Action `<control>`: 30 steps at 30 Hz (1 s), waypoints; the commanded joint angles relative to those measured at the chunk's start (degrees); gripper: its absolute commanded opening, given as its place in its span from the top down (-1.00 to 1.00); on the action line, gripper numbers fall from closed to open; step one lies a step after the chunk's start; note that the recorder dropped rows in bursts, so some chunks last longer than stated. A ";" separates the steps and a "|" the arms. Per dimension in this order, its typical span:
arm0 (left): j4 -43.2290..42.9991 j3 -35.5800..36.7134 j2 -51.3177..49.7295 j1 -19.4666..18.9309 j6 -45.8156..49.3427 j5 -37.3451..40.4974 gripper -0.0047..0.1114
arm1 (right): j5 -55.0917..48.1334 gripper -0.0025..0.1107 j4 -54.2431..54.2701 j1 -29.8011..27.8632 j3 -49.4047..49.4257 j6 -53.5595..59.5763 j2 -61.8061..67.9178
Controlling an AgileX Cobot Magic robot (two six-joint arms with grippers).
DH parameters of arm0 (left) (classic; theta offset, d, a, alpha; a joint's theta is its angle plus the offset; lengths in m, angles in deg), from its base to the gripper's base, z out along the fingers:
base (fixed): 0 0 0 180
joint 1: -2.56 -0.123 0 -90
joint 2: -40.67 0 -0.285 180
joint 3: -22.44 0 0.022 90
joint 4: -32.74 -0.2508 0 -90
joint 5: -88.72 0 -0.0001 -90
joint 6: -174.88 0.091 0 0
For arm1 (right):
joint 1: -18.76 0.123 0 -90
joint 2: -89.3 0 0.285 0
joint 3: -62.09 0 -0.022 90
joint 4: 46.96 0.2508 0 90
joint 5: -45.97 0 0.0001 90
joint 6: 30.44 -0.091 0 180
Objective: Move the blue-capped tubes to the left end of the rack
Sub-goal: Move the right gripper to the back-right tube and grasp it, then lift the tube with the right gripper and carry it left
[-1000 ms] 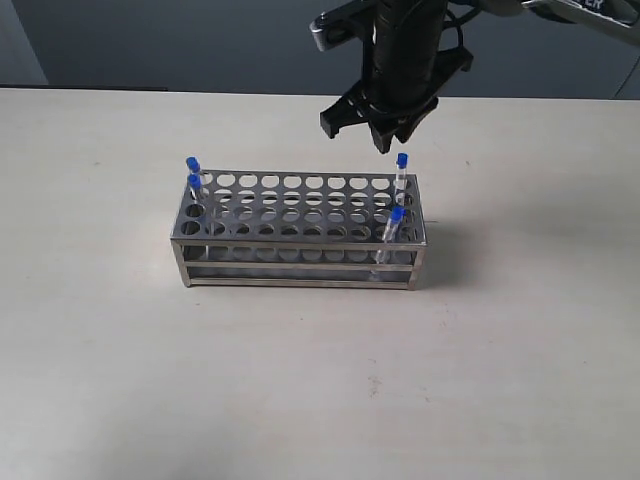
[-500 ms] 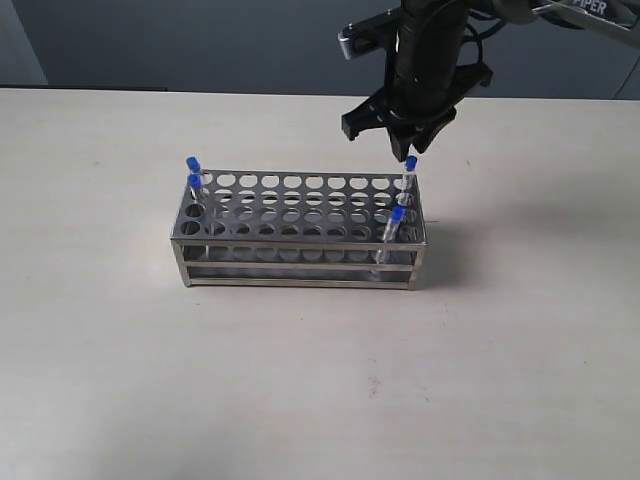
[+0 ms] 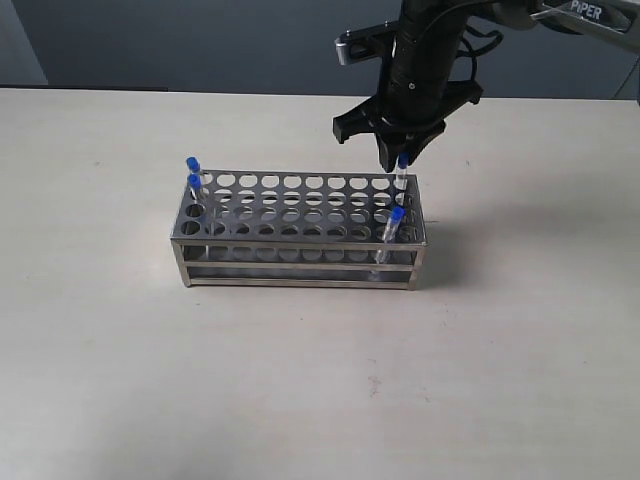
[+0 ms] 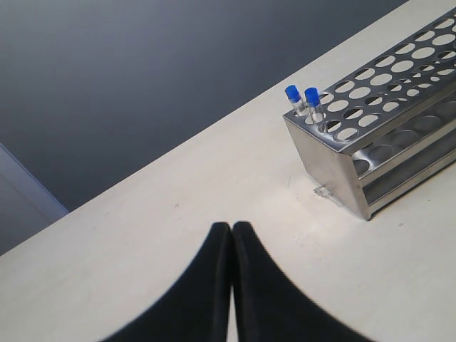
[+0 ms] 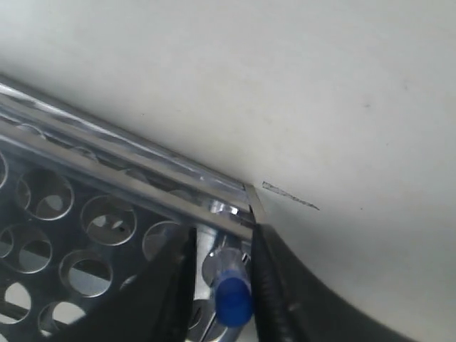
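On the pale bench (image 3: 300, 390), the right gripper (image 3: 400, 161), unclenched, straddles the corner tube (image 5: 232, 300) in the rack (image 3: 300, 243); closing off-centre could tilt and jam it.

The gripper (image 5: 224, 229) straddles a blue-capped tube (image 5: 231, 296) at the rack (image 5: 128, 178) corner.

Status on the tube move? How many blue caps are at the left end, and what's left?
Half done. Two blue-capped tubes stand at the left end of the rack. In hand: the right gripper straddles the back-right tube, jaws not visibly closed. To do: that tube plus the front-right tube. The left gripper is shut, away from the rack.
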 commanded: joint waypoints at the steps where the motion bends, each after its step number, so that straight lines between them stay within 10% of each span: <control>1: -0.10 -0.30 -0.20 0.22 -0.28 -0.48 0.90 | 0.36 0.47 0.48 -0.25 0.18 0.00 -0.21; 7: -0.10 -0.30 -0.20 0.22 -0.28 -0.48 0.90 | 0.36 0.78 -0.47 -0.25 0.18 0.00 -0.21; 30: 0.18 -0.30 -0.20 0.22 -0.28 -0.24 0.90 | 0.36 0.78 -0.34 -0.13 0.18 0.57 -8.50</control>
